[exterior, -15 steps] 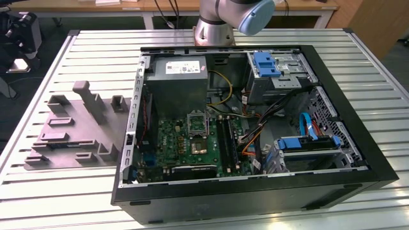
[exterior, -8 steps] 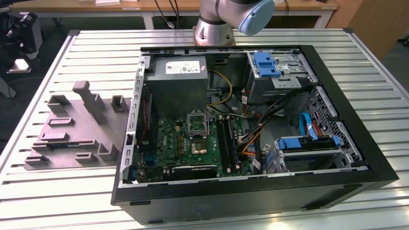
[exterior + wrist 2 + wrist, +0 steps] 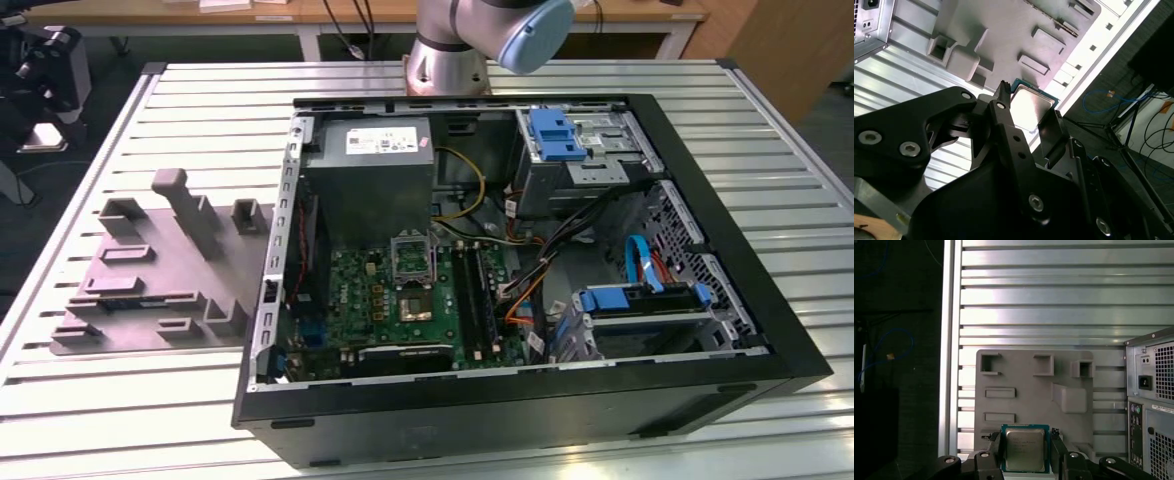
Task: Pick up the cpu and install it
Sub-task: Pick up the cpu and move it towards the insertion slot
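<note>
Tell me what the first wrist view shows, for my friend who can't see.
The gripper holds the cpu between its two black fingers. Beyond it a grey moulded tray lies on a slatted metal table, beside a computer case.

Slatted aluminium tabletop [image 3: 120, 420], pale glare on ribs. Wooden desk [image 3: 347, 12] at 12 o'clock. Dark floor [image 3: 47, 230] at 9 o'clock. Wooden panel [image 3: 801, 60] at 2 o'clock.
</note>
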### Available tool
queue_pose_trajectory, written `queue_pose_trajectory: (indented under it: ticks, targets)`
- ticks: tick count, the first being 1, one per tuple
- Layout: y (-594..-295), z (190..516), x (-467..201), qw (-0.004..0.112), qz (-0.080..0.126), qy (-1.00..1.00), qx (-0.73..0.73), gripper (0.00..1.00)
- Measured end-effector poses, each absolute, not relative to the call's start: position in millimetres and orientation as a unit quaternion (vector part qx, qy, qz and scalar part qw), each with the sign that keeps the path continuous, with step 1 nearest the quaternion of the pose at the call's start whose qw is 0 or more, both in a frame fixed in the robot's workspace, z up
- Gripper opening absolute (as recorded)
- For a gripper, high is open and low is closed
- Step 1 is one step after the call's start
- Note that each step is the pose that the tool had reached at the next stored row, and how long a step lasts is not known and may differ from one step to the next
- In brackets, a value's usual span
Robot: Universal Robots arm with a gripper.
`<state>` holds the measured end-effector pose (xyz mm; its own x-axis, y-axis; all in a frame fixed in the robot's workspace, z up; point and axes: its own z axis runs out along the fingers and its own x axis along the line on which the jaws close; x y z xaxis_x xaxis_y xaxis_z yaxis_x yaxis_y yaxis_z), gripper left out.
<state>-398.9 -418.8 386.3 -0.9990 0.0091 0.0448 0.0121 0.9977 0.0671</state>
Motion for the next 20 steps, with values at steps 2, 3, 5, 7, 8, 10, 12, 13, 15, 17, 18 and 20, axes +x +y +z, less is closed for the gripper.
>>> queue_pose_trajectory:
  ticks: [2,3,5,7,8,10,12,13,15,17,18,20]
  targets:
    - [-418.8,386.2,-398.3,0.022,-0.034,-0.999,-0.005,0.47]
    - [-418.8,386.2,-398.1,0.022,-0.034,-0.999,-0.005,0.47]
    - [-418.8,386.2,-397.5,0.022,-0.034,-0.999,-0.005,0.47]
    - [-418.8,386.2,-397.0,0.022,-0.034,-0.999,-0.005,0.47]
    - [-418.8,386.1,-396.7,0.022,-0.034,-0.999,-0.005,0.47]
    - [-418.8,386.2,-396.5,0.022,-0.034,-0.999,-0.005,0.47]
    - [-418.8,386.1,-395.9,0.022,-0.034,-0.999,-0.005,0.47]
    - [-418.8,386.2,-395.5,0.022,-0.034,-0.999,-0.005,0.47]
    - [-418.8,386.1,-395.1,0.022,-0.034,-0.999,-0.005,0.47]
    - [-418.8,386.1,-394.6,0.022,-0.034,-0.999,-0.005,0.47]
    - [-418.8,386.1,-394.4,0.022,-0.034,-0.999,-0.005,0.47]
    - [-418.8,386.0,-394.0,0.022,-0.034,-0.999,-0.005,0.47]
